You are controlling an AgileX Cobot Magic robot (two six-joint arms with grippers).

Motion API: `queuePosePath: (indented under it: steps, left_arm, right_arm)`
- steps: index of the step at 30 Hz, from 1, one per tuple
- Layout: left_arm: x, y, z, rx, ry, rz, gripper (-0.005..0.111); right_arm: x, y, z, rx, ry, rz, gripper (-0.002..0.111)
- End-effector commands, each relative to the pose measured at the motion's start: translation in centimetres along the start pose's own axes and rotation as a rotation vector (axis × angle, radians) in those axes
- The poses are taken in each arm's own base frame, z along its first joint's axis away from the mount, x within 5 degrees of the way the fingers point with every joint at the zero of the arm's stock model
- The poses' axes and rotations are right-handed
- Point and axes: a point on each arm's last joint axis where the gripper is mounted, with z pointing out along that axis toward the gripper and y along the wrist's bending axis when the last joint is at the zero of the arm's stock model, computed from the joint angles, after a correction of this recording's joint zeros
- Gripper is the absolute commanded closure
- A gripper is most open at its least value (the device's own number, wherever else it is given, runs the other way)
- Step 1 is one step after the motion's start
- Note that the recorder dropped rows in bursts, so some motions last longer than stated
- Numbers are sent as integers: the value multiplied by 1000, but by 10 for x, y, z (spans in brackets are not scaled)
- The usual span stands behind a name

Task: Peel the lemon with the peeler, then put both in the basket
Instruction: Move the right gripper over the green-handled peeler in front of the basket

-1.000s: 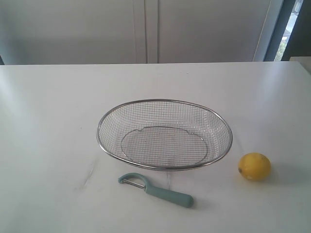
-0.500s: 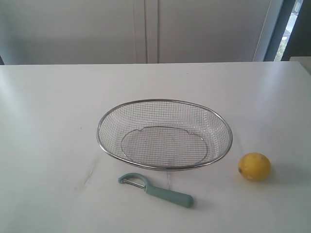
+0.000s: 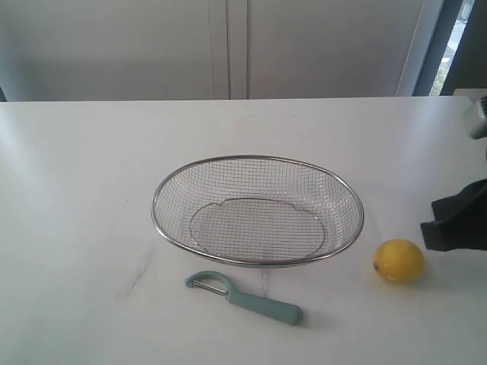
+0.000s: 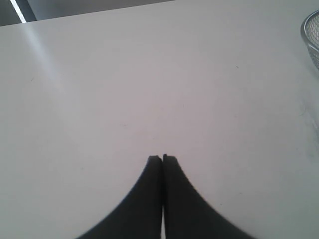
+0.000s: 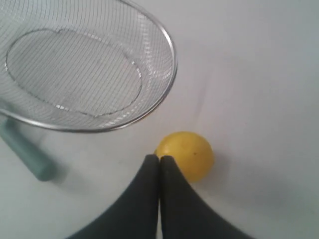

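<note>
Zero grasps so far. Newly in exterior view at right edge, absent a moment ago: right gripper (image 5: 159, 157), hanging just above and beside lemon (image 3: 398, 261), jaws pressed together, empty. Left gripper (image 4: 162, 158) likewise closed and empty, over bare table (image 4: 99, 99). Lemon unpeeled on table, right of basket (image 3: 259, 158). Peeler (image 3: 243, 296) flat in front of basket, untouched. Probably start of reach for lemon; needs opening before any grab.

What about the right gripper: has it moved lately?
Yes. The right gripper has entered the exterior view from its right edge, and is now just beside the unmoved lemon.
</note>
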Motion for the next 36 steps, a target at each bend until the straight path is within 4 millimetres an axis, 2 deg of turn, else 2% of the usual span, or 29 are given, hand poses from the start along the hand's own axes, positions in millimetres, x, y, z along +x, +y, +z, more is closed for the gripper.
queuePosePath:
  steps: [1, 10, 15, 21, 28, 36]
  left_arm:
    - [1, -1, 0, 7, -3, -4, 107]
    - [1, -1, 0, 7, -3, -4, 107]
    - [1, -1, 0, 7, -3, -4, 107]
    - [1, -1, 0, 7, -3, -4, 107]
    - [1, -1, 0, 7, -3, -4, 107]
    - [1, -1, 0, 7, -3, -4, 107]
  right_arm:
    - [-6, 14, 7, -82, 92, -92, 108]
    - [-32, 37, 5, -166, 129, -135, 108]
    - [-46, 53, 11, -185, 167, -165, 108]
    - [-51, 82, 29, -224, 253, -263, 108]
    - [-55, 130, 58, -299, 397, -402, 108]
    - [-52, 178, 94, -303, 529, -610, 108]
